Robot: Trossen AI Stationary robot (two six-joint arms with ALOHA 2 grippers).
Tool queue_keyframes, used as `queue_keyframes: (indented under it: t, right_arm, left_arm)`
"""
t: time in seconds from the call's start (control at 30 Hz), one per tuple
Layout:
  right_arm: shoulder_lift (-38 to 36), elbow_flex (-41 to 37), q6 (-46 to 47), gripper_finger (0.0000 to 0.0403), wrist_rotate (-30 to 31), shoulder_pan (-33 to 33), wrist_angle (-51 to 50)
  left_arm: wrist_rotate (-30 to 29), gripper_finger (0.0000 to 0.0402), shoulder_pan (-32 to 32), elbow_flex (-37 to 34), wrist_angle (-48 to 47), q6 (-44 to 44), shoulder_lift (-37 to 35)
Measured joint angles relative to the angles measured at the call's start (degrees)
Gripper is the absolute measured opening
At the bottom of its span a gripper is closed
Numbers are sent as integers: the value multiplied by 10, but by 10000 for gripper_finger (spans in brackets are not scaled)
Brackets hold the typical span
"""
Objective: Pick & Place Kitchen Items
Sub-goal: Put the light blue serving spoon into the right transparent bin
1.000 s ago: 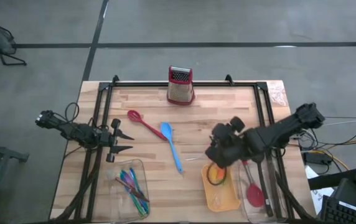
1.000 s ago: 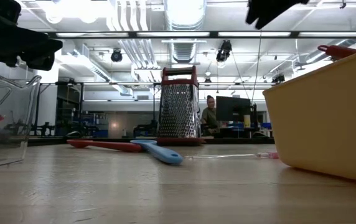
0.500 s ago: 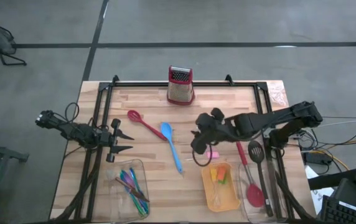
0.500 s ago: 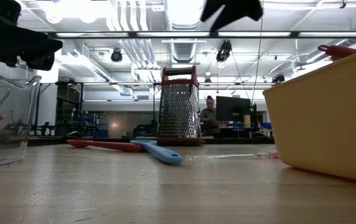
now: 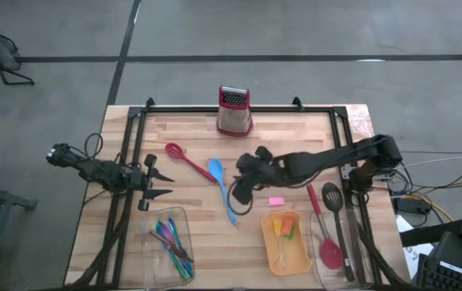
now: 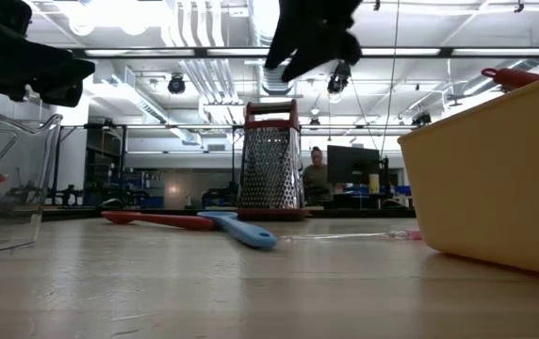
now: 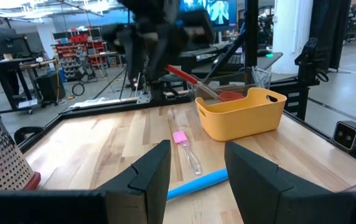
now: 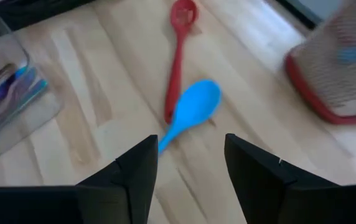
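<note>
At mid-table, directly above the blue spoon (image 5: 216,170): right gripper (image 5: 237,194), swung there within the last second from over the orange tray (image 5: 305,250). Fingers apart, nothing between them. Left behind in that tray: small orange and green pieces. Uncovered by the move: a pink piece (image 5: 276,201) on the bare wood between spoon and tray. Judged as one delivery finished and the blue spoon lined up as next pick; red spoon (image 5: 184,159) just beside it, heads well apart, handle end close to the blue head, so some risk of nudging it.

At the left edge, parked near the clear tray (image 5: 184,222) of thin sticks (image 5: 170,240): left gripper (image 5: 160,184), also apart and empty.

From the right wrist view only: the blue spoon lying centred ahead of the open fingers. From the left wrist view only: a clear handle on the pink piece. From the low view only: ample height between gripper and spoon, hidden from above.
</note>
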Motion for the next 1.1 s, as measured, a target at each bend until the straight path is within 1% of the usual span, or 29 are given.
queue_keyframes:
  t: [0.1,0.3,0.47,0.63,0.7,0.8,0.9,1.03,1.1]
  right_arm:
    - [38,0,0,185,0,-1,12]
    - [111,6,0,222,-3,-14,38]
    - [170,32,-2,254,-12,-27,51]
    - [228,78,-15,270,-29,-29,51]
    - [250,99,-17,273,-31,-29,43]
    - [273,128,-11,273,-31,-30,3]
    - [293,152,-5,265,-33,-31,-15]
    - [318,170,-6,252,-58,-31,-16]
    - [327,177,-12,246,-60,-31,-20]
  left_arm:
    - [0,158,0,0,2,0,1]
    - [-1,159,0,-1,6,0,4]
    - [0,159,0,-1,6,0,4]
    - [-1,159,0,-1,7,0,4]
    - [0,158,0,-1,7,0,4]
    - [0,158,0,-1,7,0,4]
    - [0,158,0,-1,7,0,4]
    - [-1,158,0,-1,8,0,5]
    - [-1,159,0,-1,8,0,5]
